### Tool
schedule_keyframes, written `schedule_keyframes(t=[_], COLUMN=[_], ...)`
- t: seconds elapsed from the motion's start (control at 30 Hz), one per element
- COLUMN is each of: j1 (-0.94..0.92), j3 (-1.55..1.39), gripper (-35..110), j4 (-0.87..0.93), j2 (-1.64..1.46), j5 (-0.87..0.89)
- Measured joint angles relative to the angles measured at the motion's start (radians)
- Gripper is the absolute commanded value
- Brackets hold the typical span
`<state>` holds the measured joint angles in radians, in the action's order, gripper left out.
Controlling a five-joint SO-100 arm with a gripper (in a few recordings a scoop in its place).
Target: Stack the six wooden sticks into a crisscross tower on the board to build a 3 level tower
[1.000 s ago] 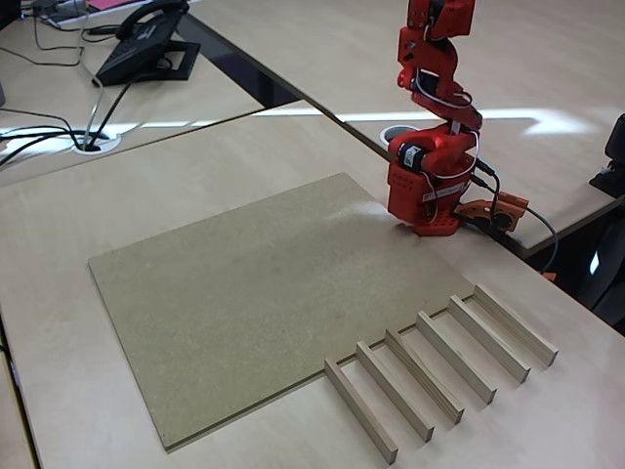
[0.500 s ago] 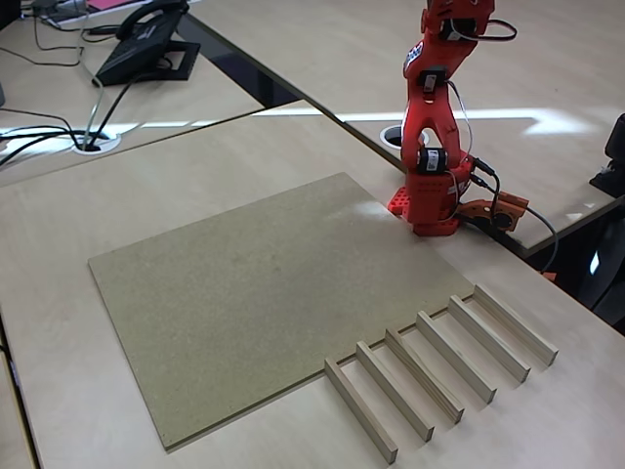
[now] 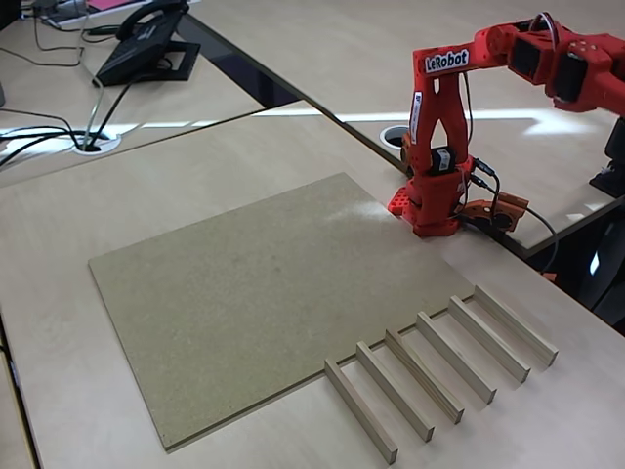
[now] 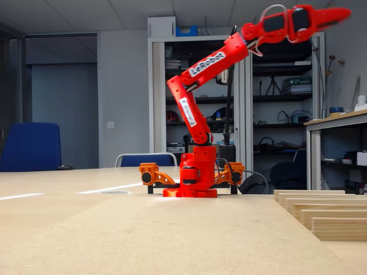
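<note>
The claw (image 4: 338,12) is hanging high and looks clenched, empty; six sticks (image 3: 439,366) are lying right of the board (image 3: 244,293).

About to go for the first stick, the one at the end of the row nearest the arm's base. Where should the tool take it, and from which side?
Take the stick nearest the base at mid-length, coming straight down from above, jaws across its narrow width. It lies flat on the table, and the gap to the neighbouring stick looks narrow, so keep the opening modest. Its outer side is free.
</note>
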<state>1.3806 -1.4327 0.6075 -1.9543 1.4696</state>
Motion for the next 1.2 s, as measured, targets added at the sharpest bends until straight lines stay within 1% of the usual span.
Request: schedule_keyframes(t=[0.13, 0.3, 0.53, 0.63, 0.8, 0.97, 1.2], j1=[0.038, 0.052, 0.097, 0.100, 0.100, 0.098, 0.095], j3=[0.092, 0.126, 0.129, 0.117, 0.023, -0.087, -0.221], gripper=[9, 12, 8, 9, 14, 19, 20], j4=[0.239, 0.502, 0.699, 0.739, 0.750, 0.732, 0.681], j2=[0.161, 0.310, 0.442, 0.459, 0.459, 0.459, 0.459], j5=[-0.098, -0.129, -0.126, -0.109, -0.058, -0.046, -0.029])
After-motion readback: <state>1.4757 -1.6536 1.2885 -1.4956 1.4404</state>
